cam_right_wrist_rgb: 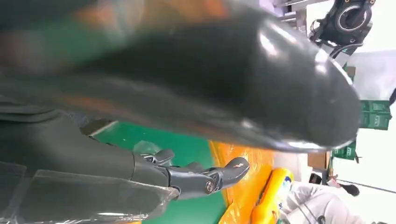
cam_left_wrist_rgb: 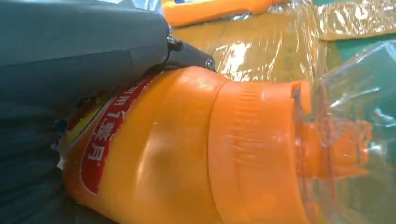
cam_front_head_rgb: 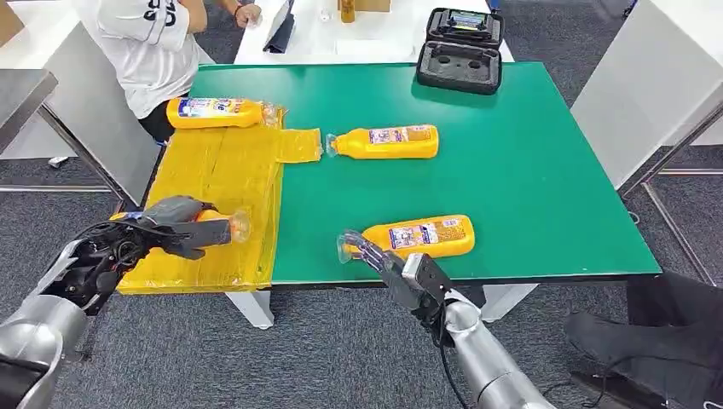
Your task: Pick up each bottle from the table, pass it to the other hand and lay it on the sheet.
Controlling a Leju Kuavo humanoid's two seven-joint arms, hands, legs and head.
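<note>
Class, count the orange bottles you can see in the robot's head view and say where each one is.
4. One far bottle lies on the yellow sheet; a middle bottle and a near bottle lie on the green table; the held bottle is in the left hand.

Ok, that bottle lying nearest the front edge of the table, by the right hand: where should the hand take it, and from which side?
Probably around the labelled body of the near bottle, coming from above. It lies on its side, clear cap toward the right hand, long axis along the table edge. The body is the broadest, most even part; the cap end narrows and would likely slip.
</note>
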